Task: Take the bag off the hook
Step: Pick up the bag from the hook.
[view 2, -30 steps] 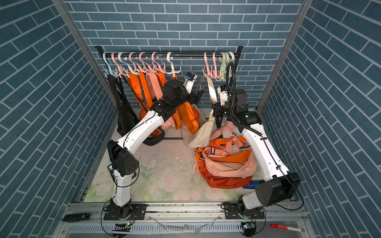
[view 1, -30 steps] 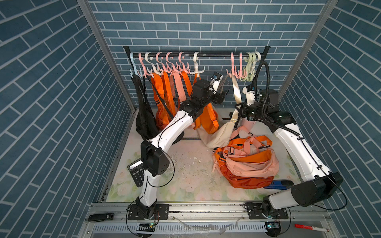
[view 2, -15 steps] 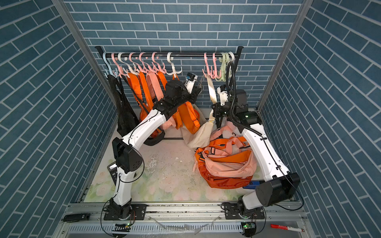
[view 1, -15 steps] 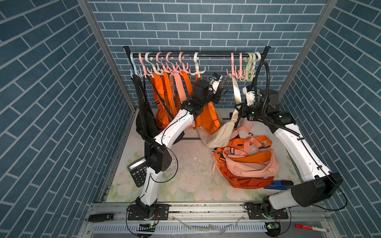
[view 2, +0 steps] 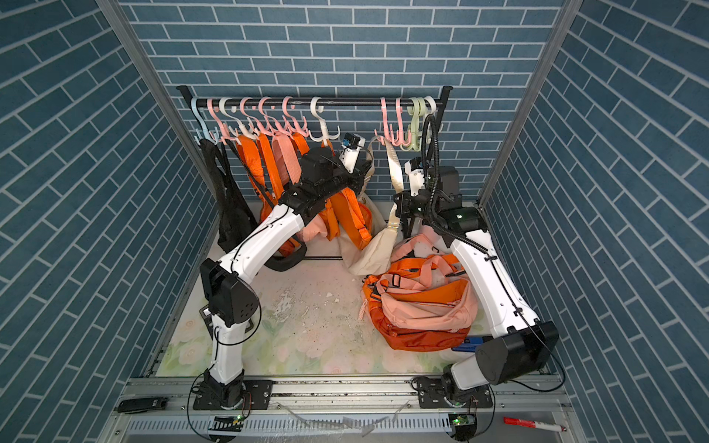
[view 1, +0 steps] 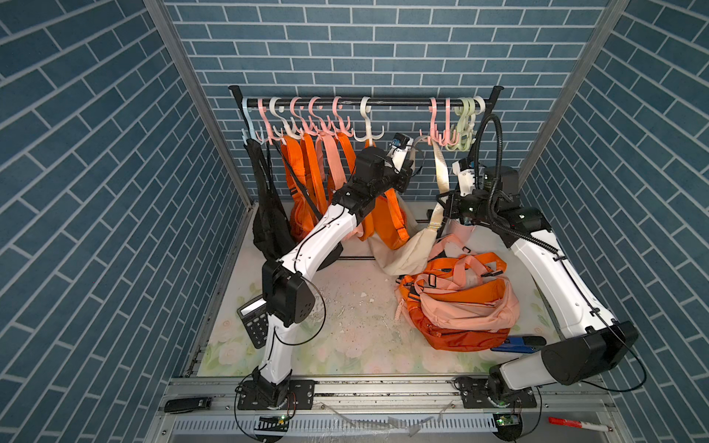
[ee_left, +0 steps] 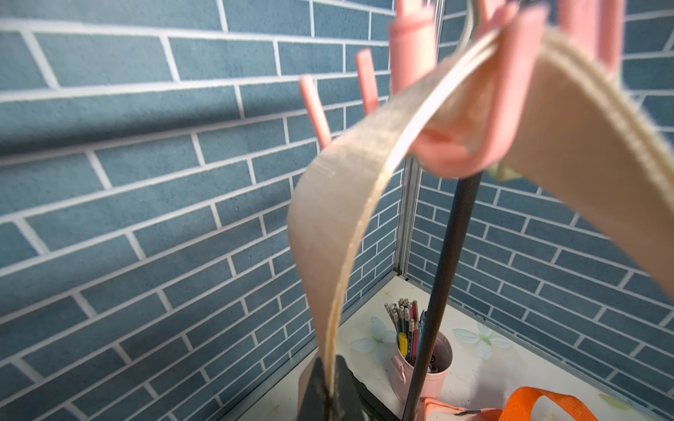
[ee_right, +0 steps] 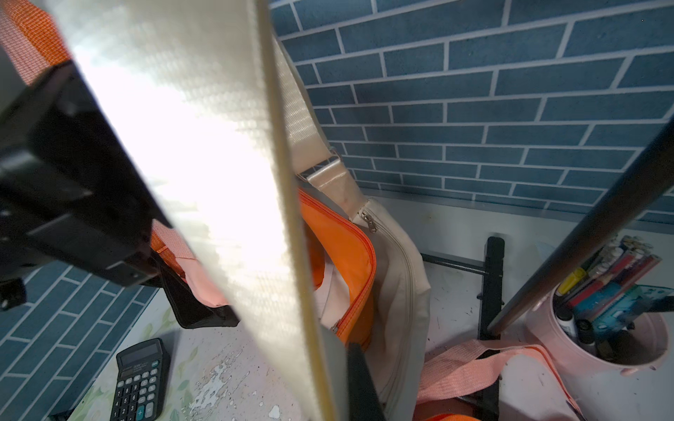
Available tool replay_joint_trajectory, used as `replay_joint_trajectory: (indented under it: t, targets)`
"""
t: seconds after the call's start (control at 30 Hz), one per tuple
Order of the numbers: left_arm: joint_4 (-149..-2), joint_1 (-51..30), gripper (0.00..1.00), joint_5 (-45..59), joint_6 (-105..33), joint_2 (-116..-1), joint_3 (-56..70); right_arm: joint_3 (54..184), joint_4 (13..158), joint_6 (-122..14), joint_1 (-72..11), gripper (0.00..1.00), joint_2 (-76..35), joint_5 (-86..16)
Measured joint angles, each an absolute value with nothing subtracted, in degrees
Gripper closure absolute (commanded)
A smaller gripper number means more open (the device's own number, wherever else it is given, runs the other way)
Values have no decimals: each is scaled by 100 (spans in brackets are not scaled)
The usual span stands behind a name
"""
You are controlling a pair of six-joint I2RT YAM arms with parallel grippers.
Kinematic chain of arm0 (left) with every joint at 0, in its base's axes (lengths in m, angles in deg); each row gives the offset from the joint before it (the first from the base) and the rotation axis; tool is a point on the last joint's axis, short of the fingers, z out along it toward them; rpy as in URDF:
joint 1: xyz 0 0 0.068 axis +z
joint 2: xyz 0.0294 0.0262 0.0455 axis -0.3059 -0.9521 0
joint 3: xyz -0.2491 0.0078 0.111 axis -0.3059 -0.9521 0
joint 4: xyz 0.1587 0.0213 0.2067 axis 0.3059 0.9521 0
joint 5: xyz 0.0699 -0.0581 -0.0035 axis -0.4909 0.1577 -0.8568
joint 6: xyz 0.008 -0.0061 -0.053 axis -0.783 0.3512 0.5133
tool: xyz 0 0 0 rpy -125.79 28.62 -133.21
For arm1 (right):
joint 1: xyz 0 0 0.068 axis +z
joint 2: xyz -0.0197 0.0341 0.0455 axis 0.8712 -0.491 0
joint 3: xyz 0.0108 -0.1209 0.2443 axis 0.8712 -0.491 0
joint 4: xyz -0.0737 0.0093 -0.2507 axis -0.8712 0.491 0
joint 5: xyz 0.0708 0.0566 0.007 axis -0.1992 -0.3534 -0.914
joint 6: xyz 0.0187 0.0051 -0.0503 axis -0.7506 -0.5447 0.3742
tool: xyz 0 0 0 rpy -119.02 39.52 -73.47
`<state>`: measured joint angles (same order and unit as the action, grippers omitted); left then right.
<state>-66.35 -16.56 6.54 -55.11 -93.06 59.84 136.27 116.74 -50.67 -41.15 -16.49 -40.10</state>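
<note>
A cream bag [view 1: 406, 249] [view 2: 370, 253] [ee_right: 397, 273] hangs low, its bottom sagging to the table. Its cream strap [view 1: 440, 172] [view 2: 395, 168] [ee_left: 328, 218] [ee_right: 204, 145] loops over a pink hook [view 1: 433, 122] [view 2: 385, 122] [ee_left: 456, 145] on the rail. My left gripper [view 1: 412, 168] [view 2: 364, 172] [ee_left: 328, 386] is shut on the strap's left run, just below the hook. Lower down, my right gripper [view 1: 447, 203] [view 2: 401, 207] [ee_right: 335, 382] is shut on the right run, above the bag.
Orange and pink bags [view 1: 307, 172] and a black bag [view 1: 268, 214] hang from hooks on the rail's [view 1: 364, 102] left half. An orange-pink backpack [view 1: 456, 307] lies on the table. A calculator [view 1: 255, 326] [ee_right: 140, 379] lies near the left arm. A pink pen cup [ee_left: 423, 364] [ee_right: 620, 328] stands by the rack post [ee_left: 445, 273].
My left gripper has closed on the cream strap, and the left arm's elbow has shifted slightly. The right arm and the bag have stayed put.
</note>
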Motion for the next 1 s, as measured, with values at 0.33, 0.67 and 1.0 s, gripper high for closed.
replay_joint_trajectory:
  t: [0.33,0.67,1.0]
  targets:
    - [-6552,-1643,100,692,-5518,-9011,6137,13975,11711,-5271,-4115,100,-1673,-4169]
    - [-6307,-1632,100,735,-5537,-8884,6200,14211,11746,-5321,-4115,100,-1679,-4254]
    - [-6213,-1634,100,825,-5480,-8596,6255,14150,11744,-5367,-4071,100,-1601,-4298]
